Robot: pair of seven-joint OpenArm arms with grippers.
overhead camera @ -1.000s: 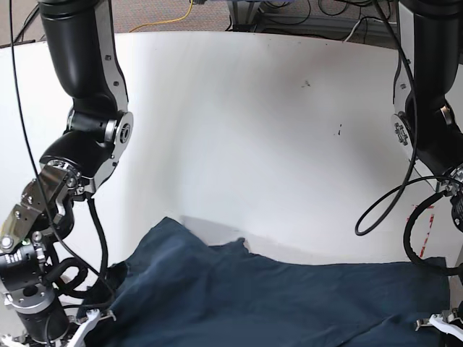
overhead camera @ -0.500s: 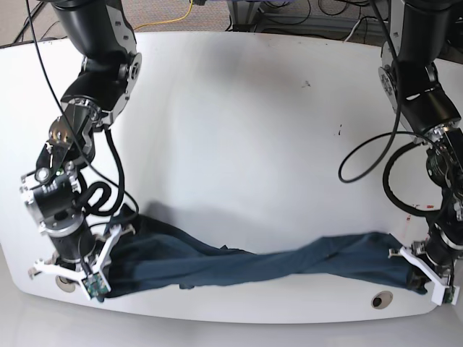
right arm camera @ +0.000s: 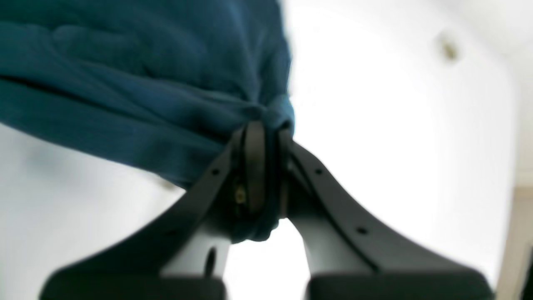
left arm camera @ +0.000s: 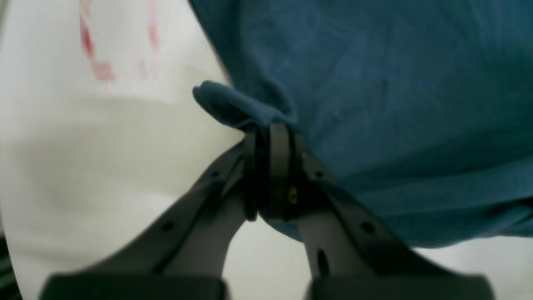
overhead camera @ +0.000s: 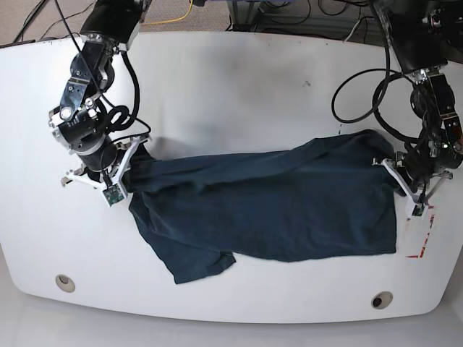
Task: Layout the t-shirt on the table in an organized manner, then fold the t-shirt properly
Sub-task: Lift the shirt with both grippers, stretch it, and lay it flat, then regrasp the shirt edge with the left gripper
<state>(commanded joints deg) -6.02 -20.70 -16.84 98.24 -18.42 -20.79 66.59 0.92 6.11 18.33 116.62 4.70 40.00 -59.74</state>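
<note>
1. The t-shirt (overhead camera: 268, 199) lies spread across the middle of the counter (overhead camera: 231, 94) in the base view, stretched sideways between the two arms; its upper edge runs fairly straight from one gripper to the other, while the lower part hangs down toward the near edge in loose folds, with one flap (overhead camera: 195, 264) reaching lowest on that view's left.
2. The cloth is dark navy and wrinkled; creases run along its length; the end on the base view's right looks flatter than the other.
3. The right gripper (overhead camera: 124, 168) stands at the end of the shirt on the base view's left; in the right wrist view its fingers (right arm camera: 254, 166) are pressed together on a bunched corner of the t-shirt (right arm camera: 125, 75), the fabric gathered into a knot just above the tips.
4. The left gripper (overhead camera: 400, 176) stands at the opposite end; in the left wrist view its fingers (left arm camera: 279, 166) are likewise closed, pinching a small rolled fold of the t-shirt (left arm camera: 395, 83) at its edge.
5. Red tape marks (overhead camera: 421, 242) lie on the counter just beside the shirt's lower corner near the left gripper; the left wrist view shows them blurred (left arm camera: 93, 50) beyond the cloth.
6. Two round grey holes (overhead camera: 64, 282) (overhead camera: 381, 299) sit near the counter's front edge, both apart from the shirt; small dark scuffs (overhead camera: 307, 84) mark the far surface.
</note>
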